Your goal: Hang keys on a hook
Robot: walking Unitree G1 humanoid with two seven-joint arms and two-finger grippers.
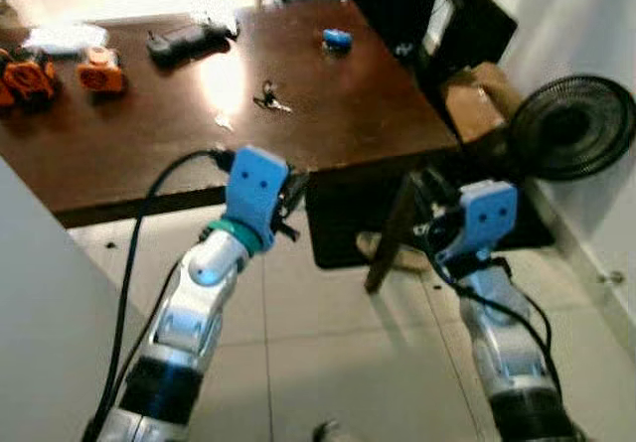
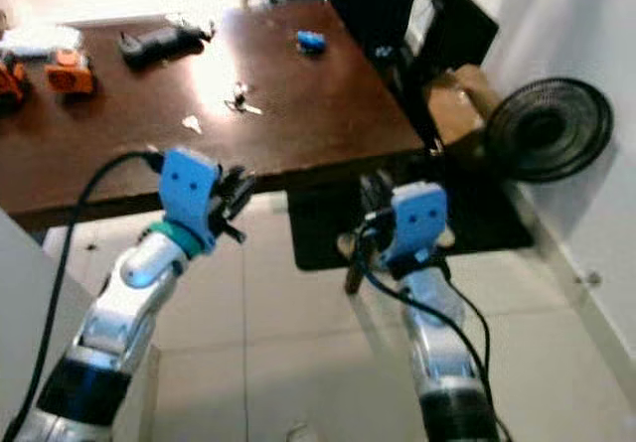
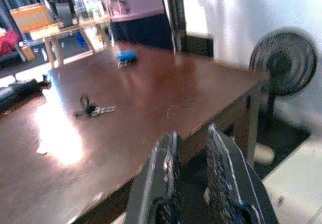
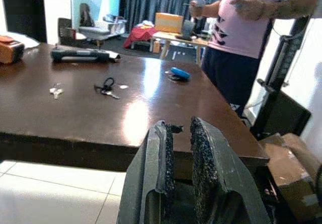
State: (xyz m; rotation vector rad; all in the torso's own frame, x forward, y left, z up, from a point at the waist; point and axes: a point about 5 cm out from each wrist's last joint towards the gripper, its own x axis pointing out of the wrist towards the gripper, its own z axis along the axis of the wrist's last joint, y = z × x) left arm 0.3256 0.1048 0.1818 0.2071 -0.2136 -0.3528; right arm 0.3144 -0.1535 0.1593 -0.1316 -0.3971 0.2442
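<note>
The left gripper (image 1: 288, 196) is hovering just short of the near edge of the dark wooden table (image 1: 378, 114), its two black fingers (image 3: 166, 173) standing a narrow gap apart with nothing between them, pointing across the tabletop. The right gripper (image 1: 429, 212) is hanging at about the same height, beside the table's near right corner and in front of the table leg (image 1: 390, 233), its fingers (image 4: 162, 158) likewise slightly parted and gripping nothing. Out beyond the left gripper, the keys (image 1: 268, 97) are lying flat near the middle of the table, well apart from both grippers; in the right wrist view the dark ring (image 4: 106, 84) is sitting toward the far left side while the pale key blades are running out toward the right edge, so the long axis is lying roughly crosswise to the grippers' reach. A second small bunch of keys is resting nearer the front edge, apart from the first. Bare tabletop is surrounding the keys on all sides. Farther off, a blue object (image 1: 337, 38) is sitting near the far right edge, a black device (image 1: 187, 41) at the far side, and orange items (image 1: 99, 70) on the left. A black fan (image 1: 571, 126) is standing by the wall on the right, and a person in a pink shirt (image 4: 241, 22) is standing beyond the table.
</note>
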